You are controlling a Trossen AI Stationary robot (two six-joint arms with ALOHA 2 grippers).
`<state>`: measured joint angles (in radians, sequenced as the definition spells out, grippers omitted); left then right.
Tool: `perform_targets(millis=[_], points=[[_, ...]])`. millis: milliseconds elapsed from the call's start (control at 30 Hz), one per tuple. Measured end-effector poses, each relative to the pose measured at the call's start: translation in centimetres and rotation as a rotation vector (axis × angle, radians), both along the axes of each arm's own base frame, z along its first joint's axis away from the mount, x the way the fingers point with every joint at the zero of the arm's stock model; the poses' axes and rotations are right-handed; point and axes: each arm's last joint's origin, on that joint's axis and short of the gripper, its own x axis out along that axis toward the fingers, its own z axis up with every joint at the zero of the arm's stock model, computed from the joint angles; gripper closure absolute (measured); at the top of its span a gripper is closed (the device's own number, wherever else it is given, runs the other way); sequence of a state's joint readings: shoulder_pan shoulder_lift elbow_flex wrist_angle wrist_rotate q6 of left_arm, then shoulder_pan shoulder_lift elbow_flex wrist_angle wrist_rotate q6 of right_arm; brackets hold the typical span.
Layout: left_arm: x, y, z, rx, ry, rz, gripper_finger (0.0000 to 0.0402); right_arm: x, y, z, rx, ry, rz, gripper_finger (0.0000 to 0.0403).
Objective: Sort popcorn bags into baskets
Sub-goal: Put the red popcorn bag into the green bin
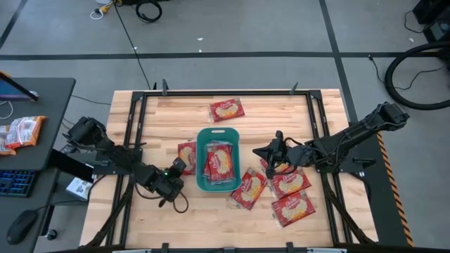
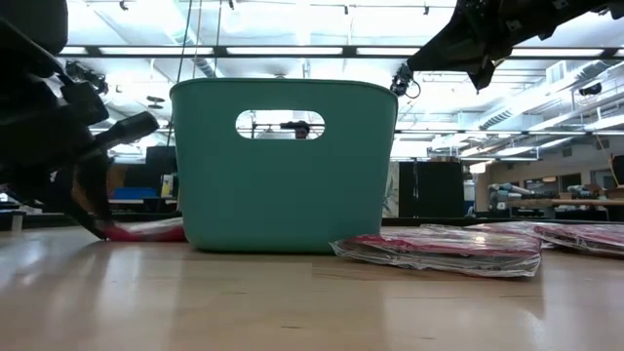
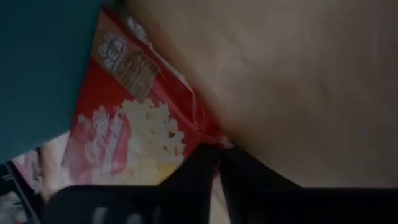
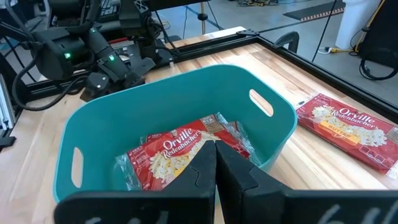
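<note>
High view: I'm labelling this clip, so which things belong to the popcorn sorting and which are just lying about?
Job:
teal bin
popcorn bags on the table, e.g.
bags in the bin

Lying about:
snack packets on the side desk
keyboard
mouse

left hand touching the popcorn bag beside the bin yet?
Touching. The left wrist view shows the left hand with its fingertips closed on the edge of the popcorn bag lying against the teal bin.

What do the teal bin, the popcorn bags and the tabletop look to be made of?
Teal bin: likely moulded plastic, smooth, matte, with rounded corners.
Popcorn bags: glossy clear film wrap; crinkles and glare show.
Tabletop: pale wood planks, visible grain, light sheen.
</note>
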<state>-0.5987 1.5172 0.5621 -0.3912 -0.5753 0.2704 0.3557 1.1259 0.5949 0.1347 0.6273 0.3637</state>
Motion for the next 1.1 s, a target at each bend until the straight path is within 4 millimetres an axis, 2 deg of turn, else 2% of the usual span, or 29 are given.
perform_targets(millis=[200,333,667,1100], points=[[-0.4,0.1,0.8,-0.082,0.008,0.028,0.0394,0.0,0.0,0.0,0.002,-0.001,-0.001,0.0394],[-0.9,0.4,2.2,-0.113,0.01,0.051,0.0397,0.0,0.0,0.0,0.002,0.0,0.0,0.0394],[-2.1,1.1,6.7,-0.248,-0.136,0.077,0.04,0.0,0.0,0.0,0.002,-0.001,0.0,0.0394],[-3.4,3.1,10.0,-0.354,-0.319,0.161,0.04,0.0,0.0,0.1,0.003,-0.007,0.0,0.0394]])
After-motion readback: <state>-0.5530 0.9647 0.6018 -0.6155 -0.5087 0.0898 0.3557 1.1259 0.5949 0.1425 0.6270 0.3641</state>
